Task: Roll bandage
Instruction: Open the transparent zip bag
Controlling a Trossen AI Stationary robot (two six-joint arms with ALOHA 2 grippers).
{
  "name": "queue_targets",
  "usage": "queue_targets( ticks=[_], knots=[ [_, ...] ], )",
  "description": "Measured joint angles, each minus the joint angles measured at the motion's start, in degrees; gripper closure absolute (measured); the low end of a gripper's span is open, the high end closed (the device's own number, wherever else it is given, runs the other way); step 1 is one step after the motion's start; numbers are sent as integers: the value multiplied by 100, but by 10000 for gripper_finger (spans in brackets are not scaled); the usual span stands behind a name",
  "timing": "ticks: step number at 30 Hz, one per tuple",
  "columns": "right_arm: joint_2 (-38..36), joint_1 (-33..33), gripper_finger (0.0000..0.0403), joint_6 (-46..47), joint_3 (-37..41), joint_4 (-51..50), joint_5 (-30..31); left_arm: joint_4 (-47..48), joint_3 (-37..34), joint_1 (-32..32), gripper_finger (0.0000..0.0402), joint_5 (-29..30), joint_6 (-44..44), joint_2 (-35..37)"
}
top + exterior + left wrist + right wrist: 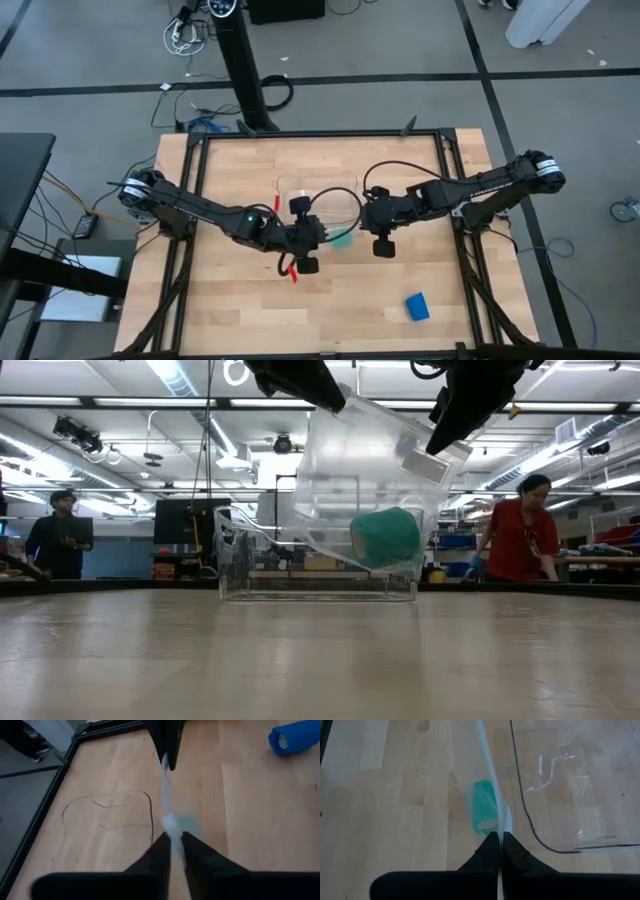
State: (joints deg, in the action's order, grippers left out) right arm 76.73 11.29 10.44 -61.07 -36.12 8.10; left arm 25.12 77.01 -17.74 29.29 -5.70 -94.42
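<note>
The bandage (417, 307) is a bright blue roll lying on the table near the front right. It also shows in the left wrist view (295, 737), and no gripper touches it. My left gripper (322, 234) and my right gripper (366, 216) meet at mid-table. Both are shut on a clear plastic bag (375, 470) lifted above the table. A teal-green roll (385, 537) lies inside the bag's low end and shows through it in the right wrist view (482, 807). My left gripper pinches the clear bag's upper edge (170, 822) between its two fingers, coming from the table's left and slanting down. The bag shows edge-on as a thin sheet running to the other gripper. It hangs tilted, clear of the table. My right gripper pinches the bag's upper edge (498, 827) between its two fingers, coming from the table's right and slanting down. The bag hangs below the fingers, clear of the table, with the teal-green roll inside it.
A clear plastic tray (315, 192) stands on the table just beyond the grippers; it also shows in the low view (300, 585) and the right wrist view (560, 785). A red object (291, 272) lies under the left arm. People stand beyond the table.
</note>
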Motion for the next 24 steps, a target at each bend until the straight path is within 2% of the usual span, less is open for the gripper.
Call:
queue_targets(
  ticks=[3,6,14,19,24],
  knots=[
    [0,0,400,0,10,-11,-26,34,0,0,392,3,60,-28],
    [0,7,385,0,10,-4,-27,10,0,0,394,5,79,-25],
    [-181,143,312,-23,-217,9,109,67,-19,0,398,63,270,-25],
    [-142,301,283,-530,-239,975,429,37,-44,0,399,88,365,-25],
    [245,334,278,-901,-237,1721,448,-197,-47,-3,400,91,377,-25]
  ],
)
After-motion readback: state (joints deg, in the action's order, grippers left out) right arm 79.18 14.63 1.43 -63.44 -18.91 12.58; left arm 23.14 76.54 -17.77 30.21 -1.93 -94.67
